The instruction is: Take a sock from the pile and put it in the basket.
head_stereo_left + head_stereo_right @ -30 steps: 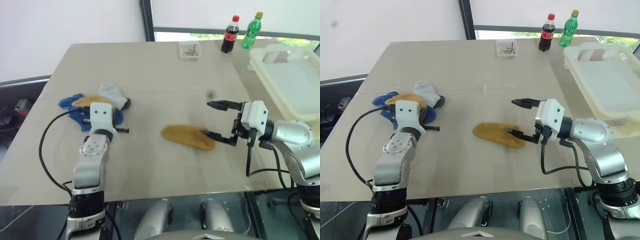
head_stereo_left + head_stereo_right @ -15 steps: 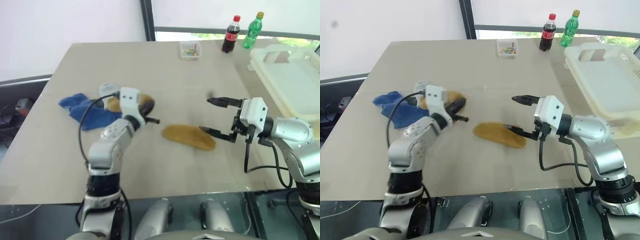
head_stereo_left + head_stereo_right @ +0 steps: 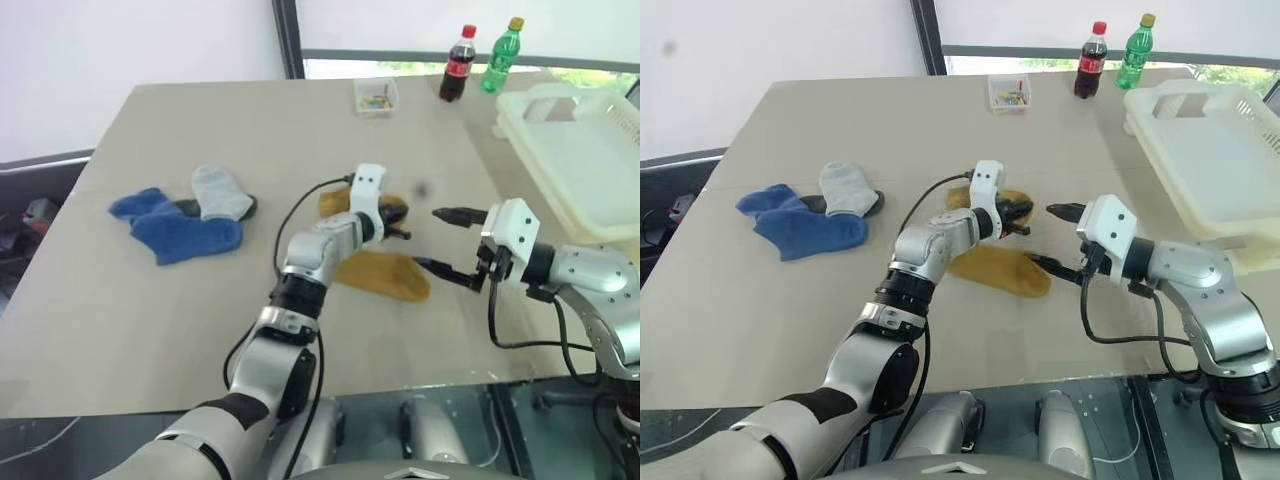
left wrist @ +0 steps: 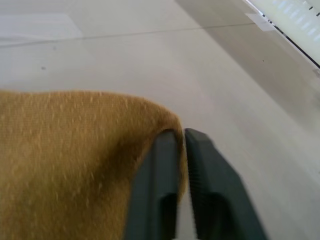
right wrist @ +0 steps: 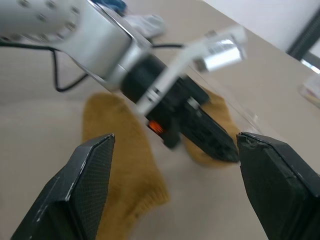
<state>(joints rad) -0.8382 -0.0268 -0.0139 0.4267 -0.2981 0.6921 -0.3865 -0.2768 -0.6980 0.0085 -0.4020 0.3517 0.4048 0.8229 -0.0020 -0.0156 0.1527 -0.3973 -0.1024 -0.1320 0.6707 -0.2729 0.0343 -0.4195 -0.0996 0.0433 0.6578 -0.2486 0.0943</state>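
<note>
The pile (image 3: 185, 215) of blue and grey socks lies at the table's left. My left gripper (image 3: 400, 232) has reached across to the middle of the table, its fingers (image 4: 165, 165) almost together, pinching the edge of a mustard sock (image 4: 75, 150) that trails behind it (image 3: 335, 203). Just in front of it a second mustard sock (image 3: 385, 275) lies flat on the table. My right gripper (image 3: 424, 237) stands open close to the right of the left fingertips, its fingers spread on either side of them (image 5: 175, 136). The white basket (image 3: 515, 125) sits at the far right.
A small clear box (image 3: 376, 95) of coloured bits, a cola bottle (image 3: 458, 68) and a green bottle (image 3: 501, 60) stand along the table's far edge. The two arms nearly meet over the table's middle.
My left arm swung from the pile to the table's middle, carrying a mustard sock with it. The right gripper stayed open, shifting only slightly.
</note>
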